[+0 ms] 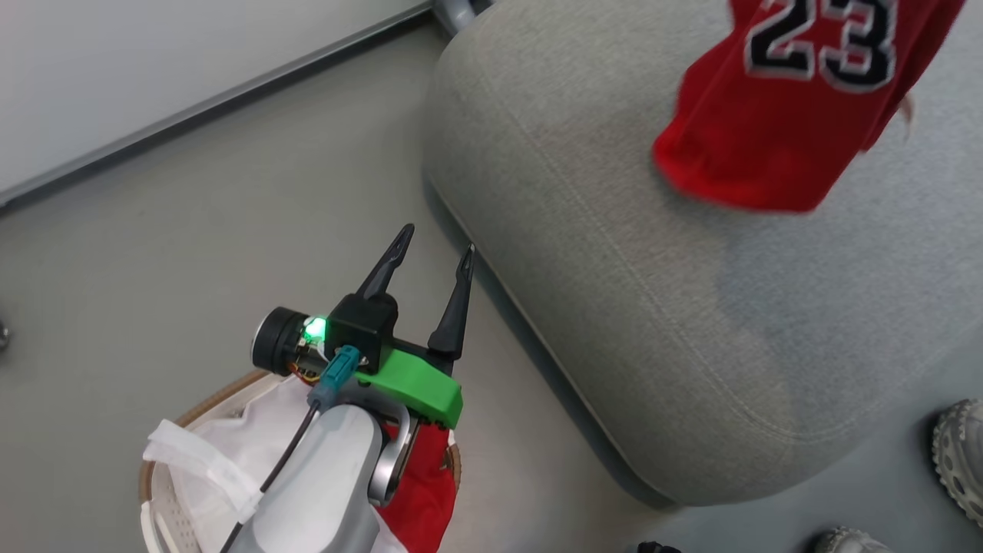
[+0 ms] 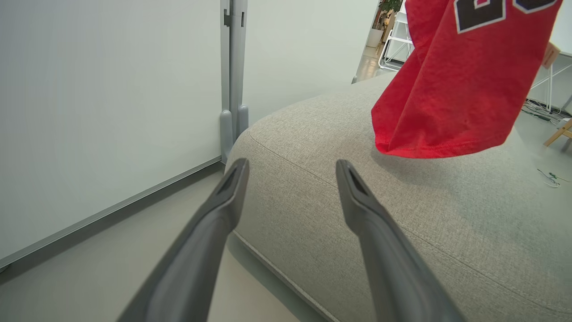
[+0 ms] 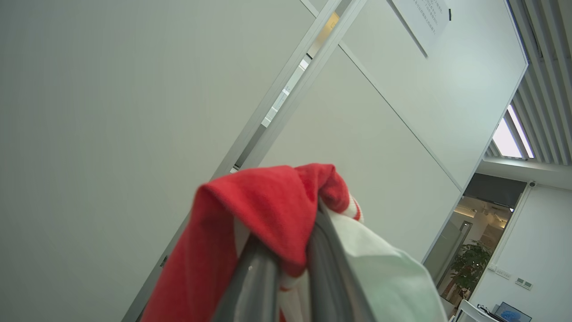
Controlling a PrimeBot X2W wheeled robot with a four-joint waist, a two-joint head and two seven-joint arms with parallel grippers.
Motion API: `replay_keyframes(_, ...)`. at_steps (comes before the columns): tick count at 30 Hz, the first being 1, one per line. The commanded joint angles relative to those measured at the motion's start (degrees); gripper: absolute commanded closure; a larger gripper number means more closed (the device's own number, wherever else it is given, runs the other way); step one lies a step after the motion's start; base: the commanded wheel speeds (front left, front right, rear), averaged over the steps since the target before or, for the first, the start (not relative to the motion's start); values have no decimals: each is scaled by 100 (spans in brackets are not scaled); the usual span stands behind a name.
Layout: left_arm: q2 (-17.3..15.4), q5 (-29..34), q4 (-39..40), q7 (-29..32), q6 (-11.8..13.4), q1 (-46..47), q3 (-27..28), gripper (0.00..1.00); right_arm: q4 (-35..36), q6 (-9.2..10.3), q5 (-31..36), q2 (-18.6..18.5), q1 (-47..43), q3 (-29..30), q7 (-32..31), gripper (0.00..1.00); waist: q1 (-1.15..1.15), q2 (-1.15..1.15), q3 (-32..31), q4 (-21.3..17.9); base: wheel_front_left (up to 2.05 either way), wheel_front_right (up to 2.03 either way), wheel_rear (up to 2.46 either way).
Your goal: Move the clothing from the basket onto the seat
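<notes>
Closest to my head camera is the pale left forearm [image 1: 322,484], rising from the bottom edge over the basket [image 1: 201,405]. Its brown woven rim and white liner [image 1: 230,442] show beside the arm, and a second red garment [image 1: 422,491] lies inside, partly hidden by the wrist. The left gripper [image 1: 437,240] hangs with its two dark fingers spread wide and nothing between them, over the floor [image 1: 192,253] just beside the seat [image 1: 614,307].

The seat is a big grey fabric cushion with a rounded edge and a stitched seam running along it. A wedge of smooth grey floor lies between that edge and the white wall [image 1: 115,61], narrowing toward a grey post [image 2: 232,67] at the corner (the tightest spot I can see).

Above the far part of the cushion hangs the jersey [image 1: 783,107], red, number 23 showing; its hem hangs low over the fabric and throws a shadow there. On the right wrist camera, the right gripper [image 3: 288,250] points up at wall panels, fingers pinched narrow on the jersey's bunched cloth. A treaded grey shoe [image 1: 960,453] sits at the seat's near right corner.
</notes>
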State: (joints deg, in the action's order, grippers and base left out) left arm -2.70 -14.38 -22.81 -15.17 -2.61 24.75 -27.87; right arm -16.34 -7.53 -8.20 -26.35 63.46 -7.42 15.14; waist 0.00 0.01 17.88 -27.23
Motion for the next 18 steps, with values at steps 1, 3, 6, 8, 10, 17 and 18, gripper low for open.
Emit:
replay_keyframes(1, -38, 31, -9, 2, -43, 123, -4, 0, -131, 8, 149, -109, 195, 5, 1, 100, 0, -1, 496, 478, 0, 0, 0)
replay_keyframes(3, -37, 73, 7, 2, -79, 189, -27, 0, -343, 8, 315, -243, 528, 23, 1, 100, 0, -1, 645, 631, 0, 0, 0)
replay_keyframes(6, -36, 117, 26, 2, -128, 298, -62, 0, -841, 8, 615, -393, 788, -21, 1, 100, 0, -1, 833, 851, 0, 0, 0)
replay_keyframes(8, -37, 123, 60, 2, -147, 335, -89, 0, -1191, 8, 717, -364, 854, 45, 1, 100, 0, -1, 938, 984, 0, 0, 0)
replay_keyframes(10, -36, 119, 105, 2, -161, 393, -122, 0, -1507, 8, 787, -296, 771, 196, 2, 100, 0, -1, 1042, 1106, 0, 0, 0)
replay_keyframes(17, -36, 63, 122, 2, -165, 499, -299, 0, -2800, 8, 1069, -13, -150, 875, 2, 100, 0, -1, 1235, 1430, 0, 0, 0)
replay_keyframes(18, -35, 51, 113, 2, -157, 500, -313, 0, -2981, 8, 1096, 35, -341, 1007, 1, 100, 0, -1, 1241, 1459, 0, 0, 0)
